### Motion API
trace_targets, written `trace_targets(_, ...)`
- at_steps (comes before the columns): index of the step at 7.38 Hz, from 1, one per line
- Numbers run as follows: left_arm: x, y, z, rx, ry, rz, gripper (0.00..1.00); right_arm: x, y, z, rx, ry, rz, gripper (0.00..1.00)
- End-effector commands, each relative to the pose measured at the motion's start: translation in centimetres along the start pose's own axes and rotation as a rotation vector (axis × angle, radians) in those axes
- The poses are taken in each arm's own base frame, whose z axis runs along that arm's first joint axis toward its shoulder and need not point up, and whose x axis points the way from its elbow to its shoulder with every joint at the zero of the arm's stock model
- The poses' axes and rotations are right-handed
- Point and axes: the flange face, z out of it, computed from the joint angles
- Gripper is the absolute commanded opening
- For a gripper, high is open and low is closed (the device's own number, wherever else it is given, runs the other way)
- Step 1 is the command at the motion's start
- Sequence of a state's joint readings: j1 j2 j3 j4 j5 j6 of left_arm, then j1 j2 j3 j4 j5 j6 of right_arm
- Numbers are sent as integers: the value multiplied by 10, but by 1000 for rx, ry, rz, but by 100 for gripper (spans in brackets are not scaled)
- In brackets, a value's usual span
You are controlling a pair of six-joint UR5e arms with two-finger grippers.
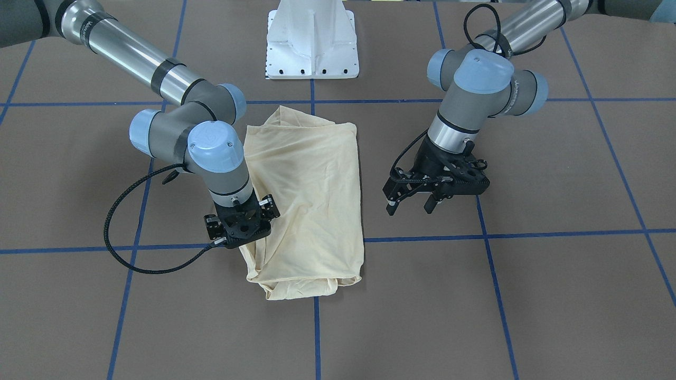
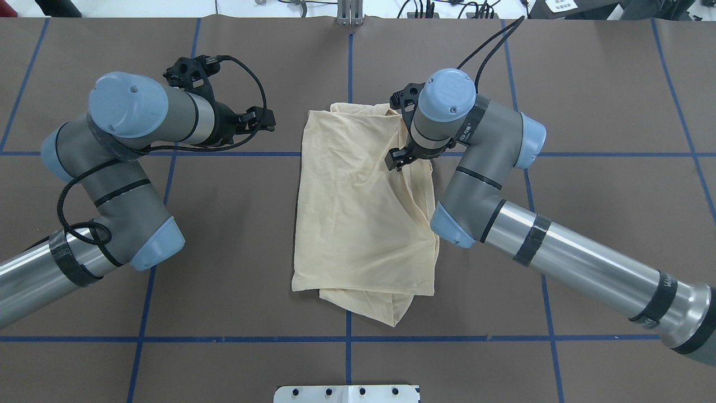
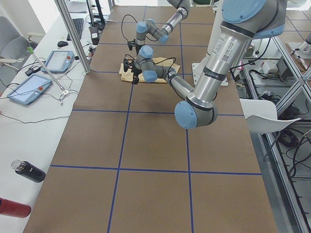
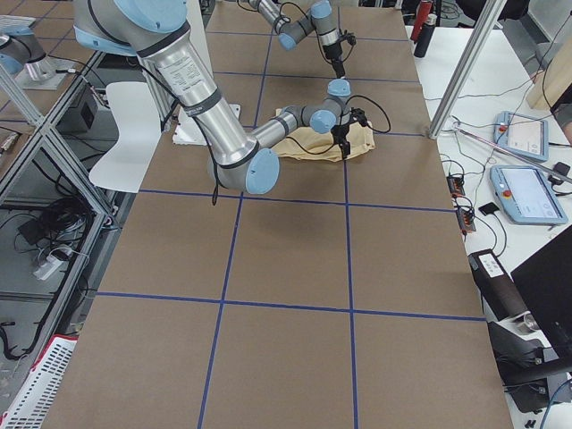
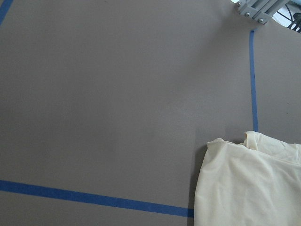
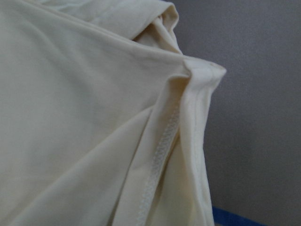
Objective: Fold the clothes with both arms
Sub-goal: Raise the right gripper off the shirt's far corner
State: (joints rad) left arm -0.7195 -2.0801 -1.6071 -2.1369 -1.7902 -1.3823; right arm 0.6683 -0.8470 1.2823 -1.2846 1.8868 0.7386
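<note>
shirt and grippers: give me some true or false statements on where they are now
The shirt lies on the table, partly folded. True.
The left gripper grips the shirt. False: it is open, over bare table beside the shirt.
The right gripper is down at one edge of the shirt. True.
A navy print shows on the shirt's top side. False: only plain cream cloth shows.

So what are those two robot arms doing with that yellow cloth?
They are folding a pale yellow shirt, which lies partly folded on the brown table. The right gripper is down on one long edge of the shirt. It is open, not pinching the cloth. The left gripper hangs open over the bare table beside the shirt, touching nothing.
</note>
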Motion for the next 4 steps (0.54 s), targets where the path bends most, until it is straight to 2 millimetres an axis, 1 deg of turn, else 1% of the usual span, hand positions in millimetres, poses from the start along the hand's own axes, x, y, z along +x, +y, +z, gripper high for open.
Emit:
trace_targets(1,1,0,0,0,0,0,100,21,-1,3,-8,20,11,100)
trace_targets(3,1,0,0,0,0,-1,100,53,-18,-11,-1,26,33,100)
trace_targets(4,0,0,1,0,-1,-2,100,61,-14,-6,-8,32,20,100)
